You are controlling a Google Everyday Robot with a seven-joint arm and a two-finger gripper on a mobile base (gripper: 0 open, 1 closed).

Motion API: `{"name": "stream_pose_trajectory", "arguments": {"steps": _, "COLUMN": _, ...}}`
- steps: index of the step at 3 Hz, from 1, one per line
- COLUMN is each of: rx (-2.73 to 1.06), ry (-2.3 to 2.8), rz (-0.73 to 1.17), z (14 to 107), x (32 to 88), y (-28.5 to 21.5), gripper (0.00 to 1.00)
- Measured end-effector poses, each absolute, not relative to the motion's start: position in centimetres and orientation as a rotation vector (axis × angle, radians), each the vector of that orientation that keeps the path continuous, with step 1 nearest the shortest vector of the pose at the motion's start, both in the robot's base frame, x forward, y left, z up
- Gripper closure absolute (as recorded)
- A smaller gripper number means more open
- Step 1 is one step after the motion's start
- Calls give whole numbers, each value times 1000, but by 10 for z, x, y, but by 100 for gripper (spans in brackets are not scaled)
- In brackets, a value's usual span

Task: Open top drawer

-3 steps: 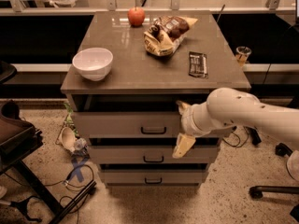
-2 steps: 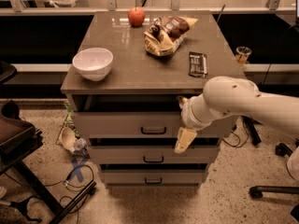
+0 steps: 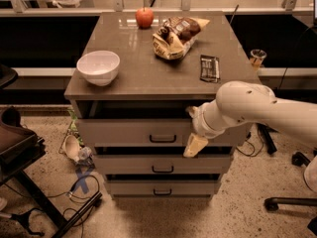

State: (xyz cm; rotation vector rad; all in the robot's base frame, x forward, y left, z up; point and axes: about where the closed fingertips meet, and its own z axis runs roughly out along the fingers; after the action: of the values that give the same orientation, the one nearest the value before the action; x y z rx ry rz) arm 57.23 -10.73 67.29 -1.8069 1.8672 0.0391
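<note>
The top drawer [image 3: 131, 132] is set highest of 3 in the grey cabinet [image 3: 74, 90], directly under the tabletop. Its flat front is turned toward the camera, and its long axis is laid level from left to right. The front is a plain matte grey rectangle, wider and taller than those beneath it, and a small dark bar handle [image 3: 163, 139] is fixed at its centre. A dark gap is seen between its upper edge and the tabletop.

The gripper [image 3: 191, 132] is held against the right part of this front, just right of the handle. Its jaws are spread wide: 1 tan finger [image 3: 190, 111] is seen at the front's upper edge, and the other, a wedge-shaped pad, is hung past the lower edge. It is carried by a smooth, rounded white arm [image 3: 247, 105] reaching in from the right.

Below, 2 shorter drawers [image 3: 129, 163] with like handles are stacked.

On the glossy brown tabletop [image 3: 138, 76] a round white bowl [image 3: 98, 67] is placed at the left, a red apple [image 3: 144, 17] at the back, a crinkled snack bag [image 3: 177, 36] near the middle, and a flat dark wrapped bar [image 3: 209, 67] at the right.

The speckled floor [image 3: 237, 217] is strewn with cables [image 3: 74, 192] to the left of the cabinet.
</note>
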Motion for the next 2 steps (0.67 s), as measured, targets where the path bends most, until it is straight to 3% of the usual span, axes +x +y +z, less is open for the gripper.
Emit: {"name": "stream_pose_trajectory", "arguments": {"steps": 2, "rx": -1770, "ry": 1929, "rz": 85, "z": 645, "x": 543, "y": -107, "gripper": 64}}
